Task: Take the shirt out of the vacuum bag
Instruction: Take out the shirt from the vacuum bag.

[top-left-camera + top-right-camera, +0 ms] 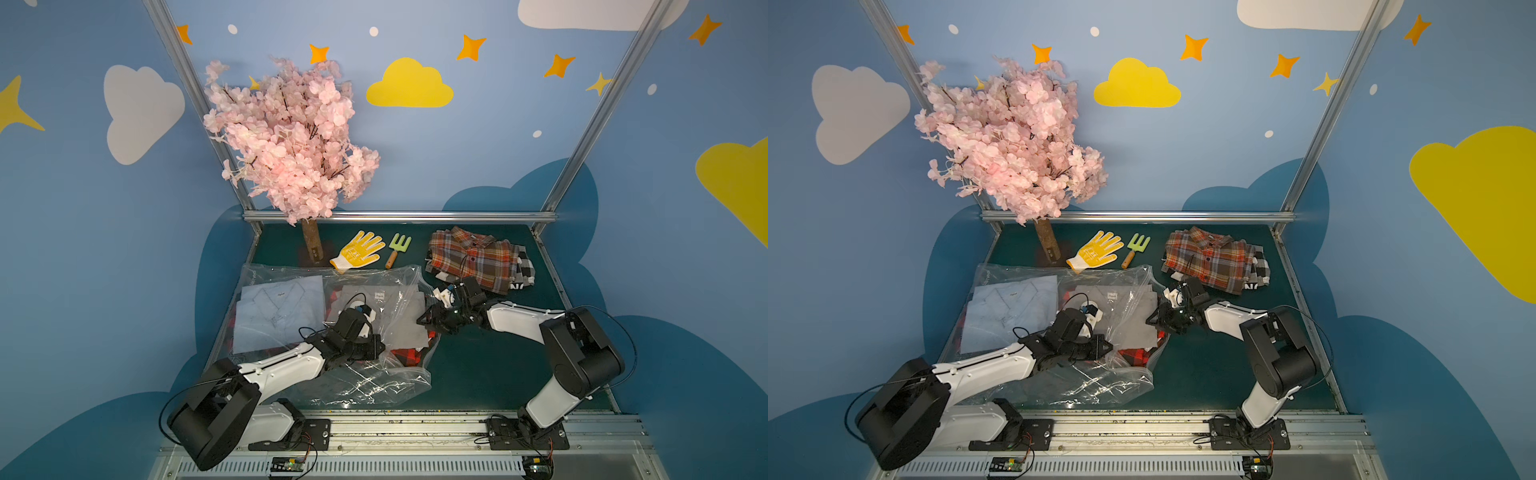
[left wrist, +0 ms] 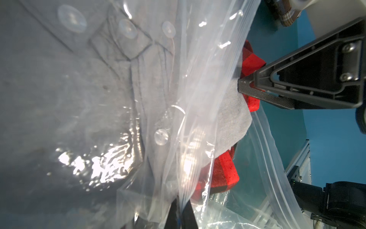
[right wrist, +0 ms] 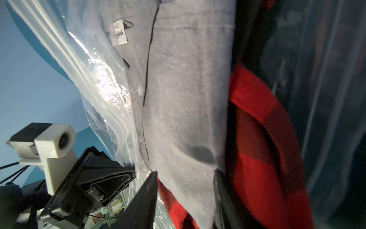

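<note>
**Grey shirt's corner sits between the right jaws at the bag's mouth**

The vacuum bag (image 1: 374,382) lies crumpled on the green table (image 1: 478,365), at lower centre in both top views, with its mouth facing frame right. It holds three folded shirts. A light blue shirt (image 1: 274,316) is at the frame-left end and a grey shirt (image 1: 403,332) lies to its right. A red-and-black check shirt (image 1: 405,356) lies under the grey one, its edge showing at the mouth.

The left gripper (image 2: 181,216) is clamped tight on a fold of the bag's clear plastic, at the grey shirt's near side. The right gripper (image 3: 185,198) meets the mouth from frame right. Its jaws stand partly apart with the grey shirt's corner between them, and the cloth fills the gap. Whether they press the cloth cannot be told. That corner is bare of plastic beside the zip strip (image 2: 265,150), while the rest of the grey shirt lies under the film.

Outside the bag, at the table's upper right, lies a pile of plaid shirts (image 1: 473,257).
</note>
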`<state>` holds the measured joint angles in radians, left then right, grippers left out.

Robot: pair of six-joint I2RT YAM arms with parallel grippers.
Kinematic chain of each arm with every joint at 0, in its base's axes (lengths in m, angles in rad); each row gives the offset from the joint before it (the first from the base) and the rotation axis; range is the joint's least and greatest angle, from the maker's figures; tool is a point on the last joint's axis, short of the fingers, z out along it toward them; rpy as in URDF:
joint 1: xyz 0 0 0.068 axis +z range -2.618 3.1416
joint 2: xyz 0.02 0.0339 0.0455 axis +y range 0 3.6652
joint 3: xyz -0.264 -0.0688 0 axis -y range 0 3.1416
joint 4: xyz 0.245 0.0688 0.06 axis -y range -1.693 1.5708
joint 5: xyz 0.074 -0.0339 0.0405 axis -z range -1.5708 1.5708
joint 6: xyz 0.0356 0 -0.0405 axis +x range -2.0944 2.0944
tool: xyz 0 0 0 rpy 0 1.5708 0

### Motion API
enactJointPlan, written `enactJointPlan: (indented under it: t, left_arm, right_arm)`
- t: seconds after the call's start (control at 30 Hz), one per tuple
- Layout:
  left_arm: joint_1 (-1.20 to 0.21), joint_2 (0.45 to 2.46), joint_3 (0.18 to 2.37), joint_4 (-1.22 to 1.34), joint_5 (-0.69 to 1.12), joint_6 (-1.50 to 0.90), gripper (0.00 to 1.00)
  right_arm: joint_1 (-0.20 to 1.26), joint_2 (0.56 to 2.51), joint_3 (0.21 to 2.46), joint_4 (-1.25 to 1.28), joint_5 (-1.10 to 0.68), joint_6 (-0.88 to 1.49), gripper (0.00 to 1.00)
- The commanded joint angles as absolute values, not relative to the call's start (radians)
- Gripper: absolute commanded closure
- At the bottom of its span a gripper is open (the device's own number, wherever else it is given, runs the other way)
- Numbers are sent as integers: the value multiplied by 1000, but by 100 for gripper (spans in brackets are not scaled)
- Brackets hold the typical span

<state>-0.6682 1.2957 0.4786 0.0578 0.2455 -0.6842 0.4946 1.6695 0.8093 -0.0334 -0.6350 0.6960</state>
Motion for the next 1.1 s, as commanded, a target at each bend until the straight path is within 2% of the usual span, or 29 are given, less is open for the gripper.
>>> enactJointPlan:
  t: [0.0, 0.3, 0.53, 0.87, 1.07]
  left_arm:
    - [-693, 1330, 464, 88, 290, -693, 97]
    - [-722, 1395, 479, 126, 296, -699, 97]
    - [-741, 1424, 479, 130, 285, -698, 97]
    - [-760, 1456, 478, 148, 276, -708, 97]
    - [-783, 1493, 481, 172, 274, -713, 97]
  right_arm:
    - [499, 1670, 788, -48, -594, 668, 52]
    - [500, 1670, 749, -48, -586, 643, 50]
    - [513, 1689, 730, 100, -656, 693, 51]
    - [570, 1711, 744, 164, -690, 742, 58]
    - [593, 1682, 755, 150, -684, 753, 67]
